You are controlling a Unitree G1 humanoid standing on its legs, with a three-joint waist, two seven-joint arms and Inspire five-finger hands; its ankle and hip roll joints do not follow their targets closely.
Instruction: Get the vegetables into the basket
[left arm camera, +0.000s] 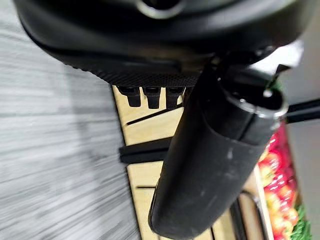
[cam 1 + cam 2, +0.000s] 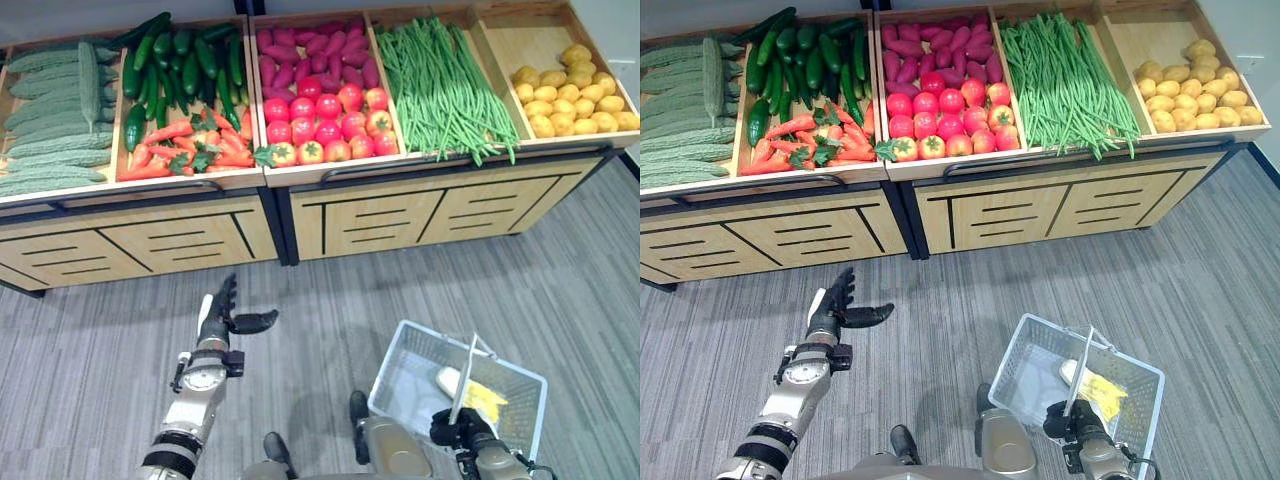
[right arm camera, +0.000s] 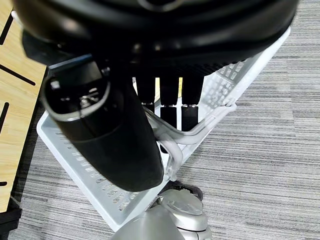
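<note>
Basket [image 2: 395,385] handle's clamped in right robot hand [image 2: 462,428]; left robot hand [image 2: 222,318] fingers apart, so reach w/ it to carrots [image 2: 180,150], keep basket level.

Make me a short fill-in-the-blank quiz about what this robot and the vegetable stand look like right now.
1. The robot's right hand is curled round the handle of the white plastic ______.
2. The robot's left hand hangs open above the grey ______, holding nothing.
3. On the wooden display stand, the round red tomatoes lie directly beside the long green ______.
4. Inside the white plastic basket lies something ______ in colour.

Missing words: basket; floor; beans; yellow
</note>
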